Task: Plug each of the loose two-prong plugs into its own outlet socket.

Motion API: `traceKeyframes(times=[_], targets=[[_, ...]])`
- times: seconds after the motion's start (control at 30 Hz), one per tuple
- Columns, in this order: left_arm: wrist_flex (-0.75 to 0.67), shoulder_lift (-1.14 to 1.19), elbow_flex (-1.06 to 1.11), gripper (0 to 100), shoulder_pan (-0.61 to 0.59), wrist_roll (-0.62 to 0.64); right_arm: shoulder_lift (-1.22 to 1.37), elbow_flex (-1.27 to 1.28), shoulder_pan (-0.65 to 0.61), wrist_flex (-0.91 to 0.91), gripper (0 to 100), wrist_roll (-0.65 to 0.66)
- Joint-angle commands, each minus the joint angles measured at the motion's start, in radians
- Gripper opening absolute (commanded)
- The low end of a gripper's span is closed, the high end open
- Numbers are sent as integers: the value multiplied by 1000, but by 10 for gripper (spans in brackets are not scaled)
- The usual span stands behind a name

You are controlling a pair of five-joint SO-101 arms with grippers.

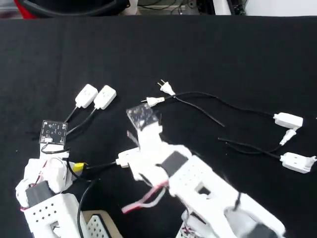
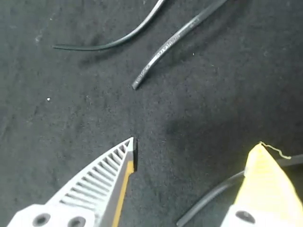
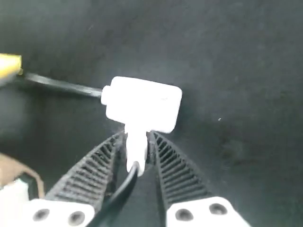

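**Operator:** Right arm, what has it got?

**Spotter:** Your right gripper (image 3: 137,142) is clamped on a white two-prong plug (image 3: 136,153), a finger tight on each flank. The plug body butts against a white outlet socket (image 3: 142,105). The prongs are hidden, so I can't tell how deep it sits. From above, that socket (image 1: 125,158) lies at 7 o'clock from table centre. Its black cable (image 1: 99,166) runs off toward 9, to your left arm.

**Operator:** And the left?

**Spotter:** Your left gripper (image 2: 195,146) gapes wide over bare cloth, with nothing between the white finger (image 2: 111,170) and the yellow finger (image 2: 265,179). A cut cable end (image 2: 135,85) lies near. Another cable passes under the yellow finger.

**Operator:** Loose plugs? Room?

**Spotter:**
- **12 o'clock:** a loose plug (image 1: 167,89), with a second plug (image 1: 153,101) just beside it.
- **10 o'clock:** twin sockets (image 1: 95,96), side by side and touching.
- **3 o'clock, near the view's right edge:** an upper socket (image 1: 288,120) and a lower socket (image 1: 297,161), with a small plug (image 1: 286,137) between them.
- **Open cloth:** the whole strip along the table's far edge (image 1: 158,19), and a broad patch toward 2 o'clock.
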Motion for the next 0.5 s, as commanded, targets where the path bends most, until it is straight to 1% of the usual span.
traceKeyframes(times=[0.0, 0.07, 0.2, 0.33, 0.47], targets=[[-15, -6, -4, 357, -10, -6, 197, -203, 52, 81, 12, -25], [-17, -6, 5, 357, -10, -6, 259, -272, 54, 144, 12, -25], [-18, -6, 10, 357, -10, -6, 278, -292, 55, 149, 12, -25], [-18, -6, 10, 357, -10, -6, 272, -295, 117, 130, 12, -25], [-18, -6, 12, 357, -10, -6, 189, -292, 163, 129, 12, -25]])
